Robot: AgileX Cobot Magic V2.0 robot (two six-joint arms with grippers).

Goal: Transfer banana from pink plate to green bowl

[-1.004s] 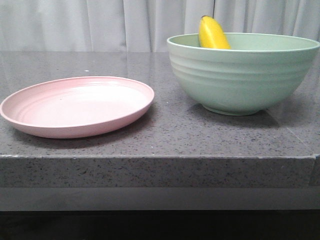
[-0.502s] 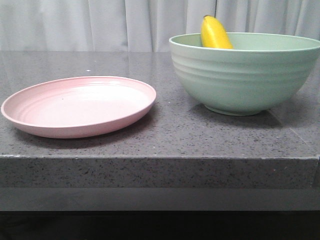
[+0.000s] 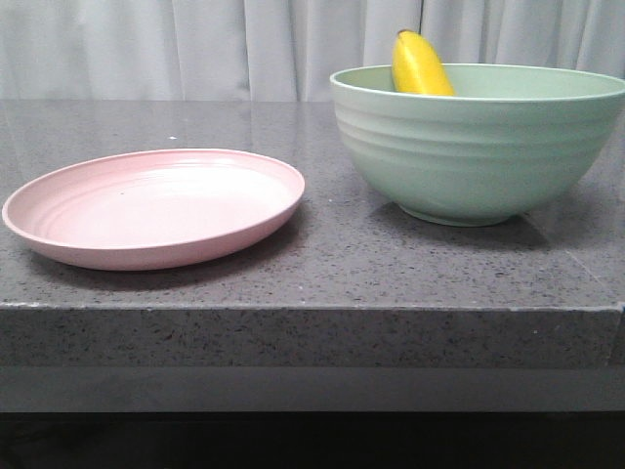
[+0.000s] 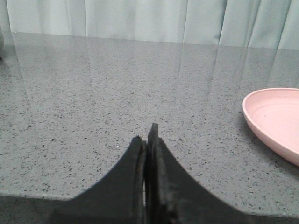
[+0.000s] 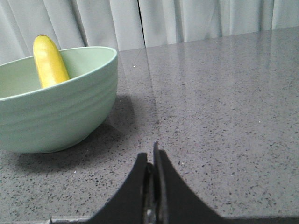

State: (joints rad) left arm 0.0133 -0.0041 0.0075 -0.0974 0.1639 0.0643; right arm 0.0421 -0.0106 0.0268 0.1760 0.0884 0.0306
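The yellow banana [image 3: 420, 66] leans inside the pale green bowl [image 3: 479, 147] at the right of the table, its dark tip above the rim; it also shows in the right wrist view [image 5: 49, 63], inside the bowl [image 5: 56, 112]. The pink plate [image 3: 156, 207] lies empty at the left; its edge shows in the left wrist view [image 4: 275, 119]. My left gripper [image 4: 147, 137] is shut and empty, low over the table away from the plate. My right gripper [image 5: 152, 156] is shut and empty, beside the bowl. Neither gripper shows in the front view.
The grey speckled stone table [image 3: 342, 264] has its front edge near the camera. A pale curtain [image 3: 195, 49] hangs behind the table.
The view shifted slightly between one second ago and half a second ago; since then nothing has moved. The banana stays in the bowl.
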